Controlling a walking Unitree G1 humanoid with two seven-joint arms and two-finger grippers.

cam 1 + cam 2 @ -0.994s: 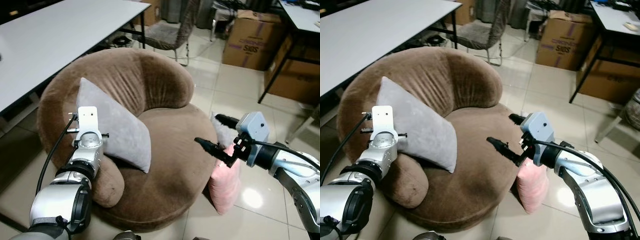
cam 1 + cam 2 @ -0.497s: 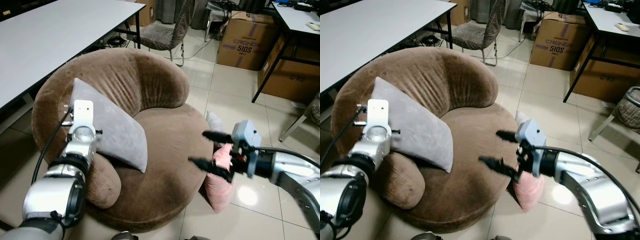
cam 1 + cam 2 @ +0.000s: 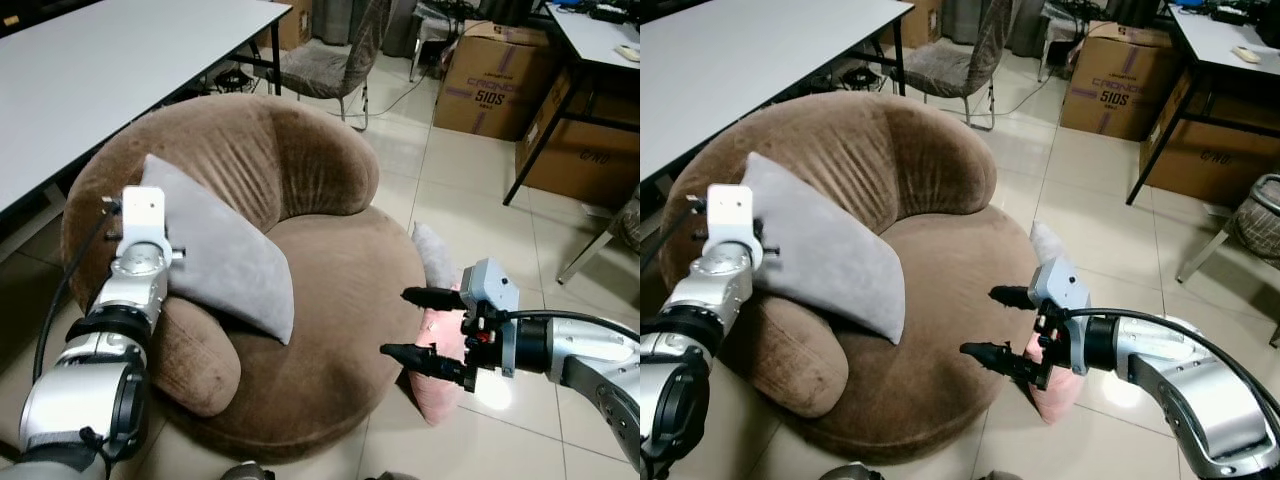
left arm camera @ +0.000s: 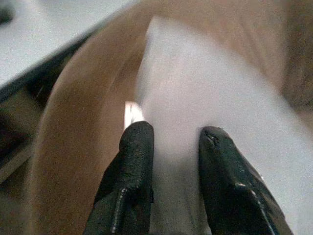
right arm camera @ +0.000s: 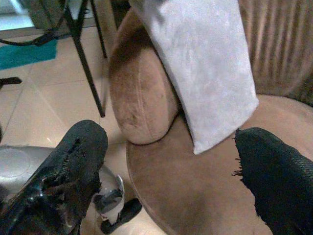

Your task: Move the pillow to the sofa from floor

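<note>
A pink pillow (image 3: pixel 438 388) stands on the tiled floor against the right side of the round brown sofa (image 3: pixel 330 270). A small grey pillow (image 3: pixel 433 255) sits just behind it on the floor. My right gripper (image 3: pixel 395 322) is open, hovering over the sofa's right edge just left of the pink pillow, with nothing between its fingers. A larger grey pillow (image 3: pixel 225 260) leans on the sofa's backrest. My left gripper (image 4: pixel 173 134) points at that pillow's upper left edge, its fingers apart and holding nothing.
A white table (image 3: pixel 90 70) runs along the left. A chair (image 3: pixel 320 60) and cardboard boxes (image 3: pixel 490 90) stand behind the sofa. A black desk leg (image 3: pixel 530 140) rises at the right. Open tiled floor (image 3: pixel 480 210) lies right of the sofa.
My right gripper has dropped lower and settled beside the pink pillow, still open. My left arm has slid leftwards along the grey pillow's edge. The camera has shifted slightly.
</note>
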